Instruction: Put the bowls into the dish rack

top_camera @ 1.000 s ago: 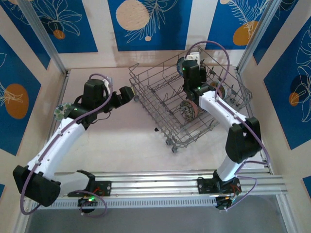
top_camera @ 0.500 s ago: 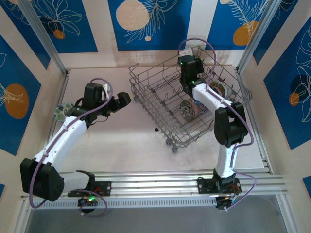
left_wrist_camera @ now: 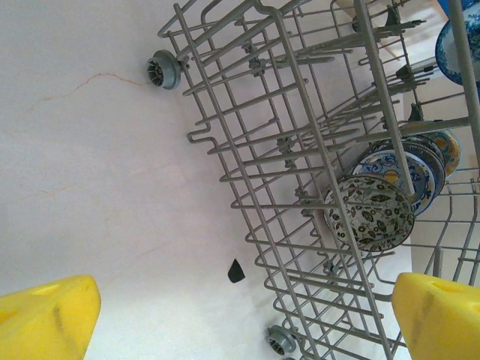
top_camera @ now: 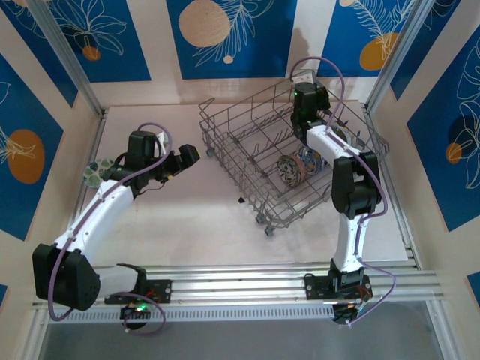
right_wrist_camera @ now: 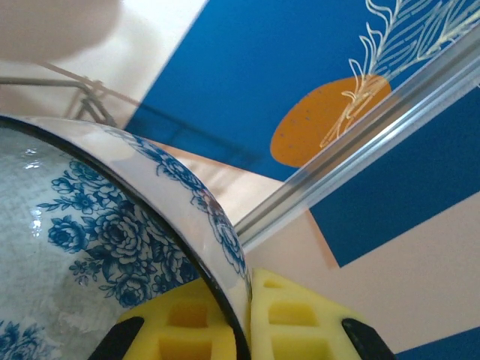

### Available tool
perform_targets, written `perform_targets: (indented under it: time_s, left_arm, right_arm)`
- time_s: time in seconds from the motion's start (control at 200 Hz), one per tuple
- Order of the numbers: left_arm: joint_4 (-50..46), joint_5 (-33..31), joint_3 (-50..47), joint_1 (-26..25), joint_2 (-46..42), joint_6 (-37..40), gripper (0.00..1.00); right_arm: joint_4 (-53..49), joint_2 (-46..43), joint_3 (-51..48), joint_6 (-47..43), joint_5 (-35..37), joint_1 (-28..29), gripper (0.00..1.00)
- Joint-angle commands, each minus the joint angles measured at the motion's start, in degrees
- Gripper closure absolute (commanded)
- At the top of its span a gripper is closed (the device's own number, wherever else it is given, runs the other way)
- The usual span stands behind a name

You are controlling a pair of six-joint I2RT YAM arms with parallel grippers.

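My right gripper is clamped on the rim of a blue-flowered bowl, up over the far side of the dish rack. Left gripper hangs with fingers wide apart just left of the rack. Other bowls stand between its tines.

— Is there a label, brand or number you want read out?
— You have nothing legible here. The blue wall panels carry only painted leaves and circles, and the bowl bears only blue roses.
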Motion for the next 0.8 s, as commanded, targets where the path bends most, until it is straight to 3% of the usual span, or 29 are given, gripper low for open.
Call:
perform_targets:
  time_s: [0.0, 0.795]
  left_arm:
    - [1.3, 1.9, -0.3, 0.7, 1.2, 0.7, 0.01]
    - [1.2, 2.8, 0.1, 1.1, 2.9, 0.1, 0.01]
  right_arm:
    - [3.4, 0.5, 3.3, 0.1, 1.6, -1.1, 1.00]
    - [0.6, 9.1, 8.3, -0.6, 2.7, -0.5, 1.00]
